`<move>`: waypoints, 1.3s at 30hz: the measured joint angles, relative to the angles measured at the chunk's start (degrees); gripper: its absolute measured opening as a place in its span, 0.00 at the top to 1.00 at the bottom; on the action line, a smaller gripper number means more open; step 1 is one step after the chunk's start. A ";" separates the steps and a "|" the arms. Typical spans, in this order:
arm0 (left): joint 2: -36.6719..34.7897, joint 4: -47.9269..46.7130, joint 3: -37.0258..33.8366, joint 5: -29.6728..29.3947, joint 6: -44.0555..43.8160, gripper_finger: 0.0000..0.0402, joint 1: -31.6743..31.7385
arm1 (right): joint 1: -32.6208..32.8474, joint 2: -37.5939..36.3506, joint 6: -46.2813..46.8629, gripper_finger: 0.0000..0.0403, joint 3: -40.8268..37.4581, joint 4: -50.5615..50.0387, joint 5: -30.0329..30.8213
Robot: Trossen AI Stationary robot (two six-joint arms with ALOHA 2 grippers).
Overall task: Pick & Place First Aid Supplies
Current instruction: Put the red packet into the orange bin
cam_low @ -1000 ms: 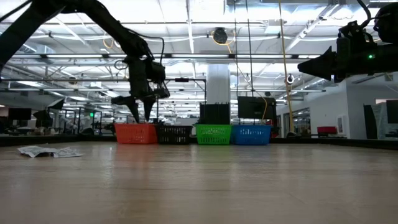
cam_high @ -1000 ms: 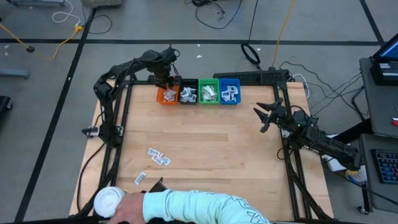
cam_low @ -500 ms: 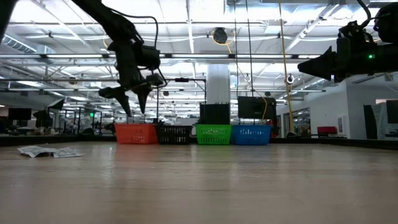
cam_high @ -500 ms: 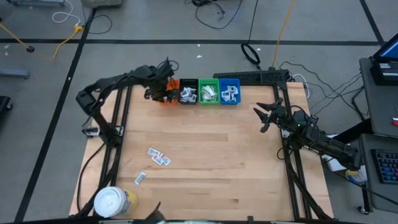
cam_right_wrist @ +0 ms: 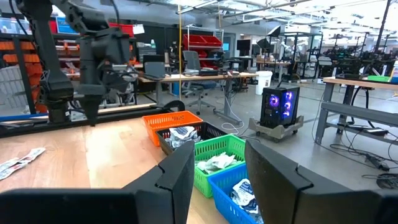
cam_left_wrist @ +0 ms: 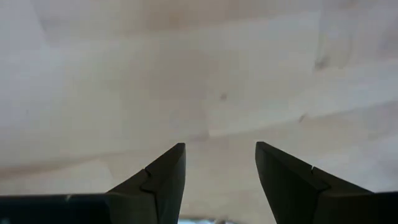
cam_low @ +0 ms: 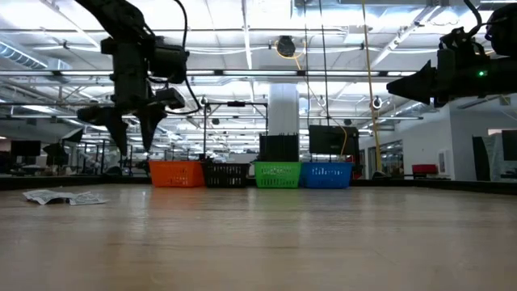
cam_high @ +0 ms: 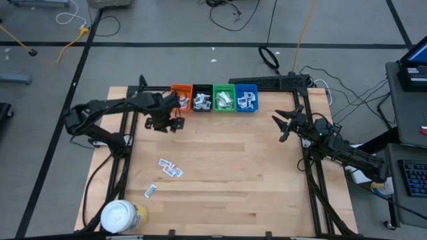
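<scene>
Hovering above bare wood just off the orange bin (cam_high: pixel 180 97), at about its 8 o'clock in the overhead view, the left gripper (cam_high: pixel 164 124) points down with its two fingers (cam_left_wrist: pixel 163 180) spread apart and nothing between them; only the wooden table (cam_high: pixel 240 150) shows in the gap. The row of bins sits along the table's 12 o'clock edge: orange, then the black bin (cam_high: pixel 201 99), green bin (cam_high: pixel 223 97) and blue bin (cam_high: pixel 246 97), all four with white packets lying inside. More first aid supplies (cam_high: pixel 170 167) lie loose on the table toward 9 o'clock from its centre, a small cluster of sachets with one strip wrapper (cam_high: pixel 150 191) a little nearer the edge. A white-lidded yellow tub (cam_high: pixel 120 216) stands at the table's 7 o'clock corner. Over at 3 o'clock the right gripper (cam_high: pixel 284 125) waits above the table's edge, its fingers parted and empty
</scene>
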 joint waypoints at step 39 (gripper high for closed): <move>3.12 -0.01 -8.70 23.67 -21.02 0.50 -45.20 | -0.01 -0.02 0.02 0.65 0.00 0.00 0.01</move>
